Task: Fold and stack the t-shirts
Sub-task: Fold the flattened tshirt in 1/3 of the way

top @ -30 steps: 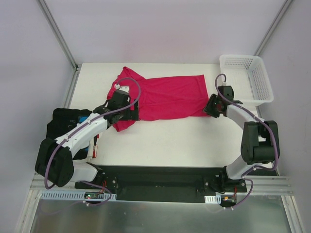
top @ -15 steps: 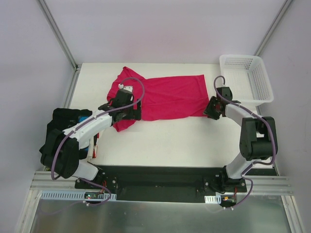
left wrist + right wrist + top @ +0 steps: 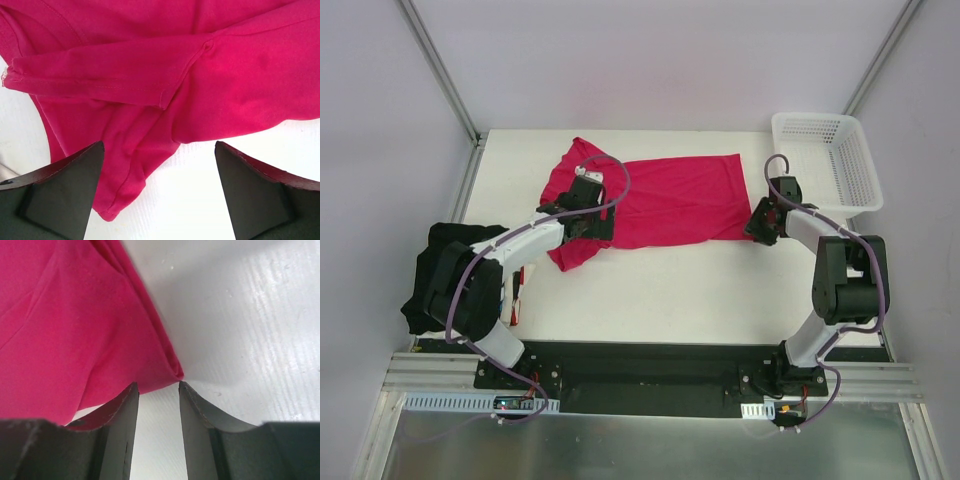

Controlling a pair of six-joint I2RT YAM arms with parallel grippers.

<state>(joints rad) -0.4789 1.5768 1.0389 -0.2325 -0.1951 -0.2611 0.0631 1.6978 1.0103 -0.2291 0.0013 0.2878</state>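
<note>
Pale grey walls and two slanting metal posts (image 3: 438, 70) enclose a white bench (image 3: 670, 290).

Arms:
- Left arm (image 3: 510, 245) reaches from the near-left corner diagonally toward the far middle, low over the cloth. Left claw (image 3: 590, 225) hangs over the shirt's left part with its jaws wide apart and nothing between them. In the wrist view both dark fingers (image 3: 60, 195) frame a folded sleeve and the shirt's near tip.
- Right arm (image 3: 830, 255) rises from the near-right corner, elbow bent, forearm angled back toward the left. Right claw (image 3: 760, 222) sits at the shirt's near-right hem corner, jaws part-way apart. In the wrist view bare bench shows in the gap, and the cloth corner lies just beyond the tips, not pinched.

Task thing:
- Crimson-pink t-shirt (image 3: 670, 200) lies flat on the far half of the bench. Its long axis runs left to right, collar and sleeves toward the left edge, hem toward the right edge. The left end is bunched, one sleeve folded over the body.
- Black t-shirt (image 3: 445, 255) is heaped at the left edge, partly overhanging it, under the left arm. White and red cloth edges (image 3: 515, 297) show just beside it.

Other things:
- White lattice basket (image 3: 820, 122) sits at the far-right corner, near the right claw but apart from the shirt.
</note>
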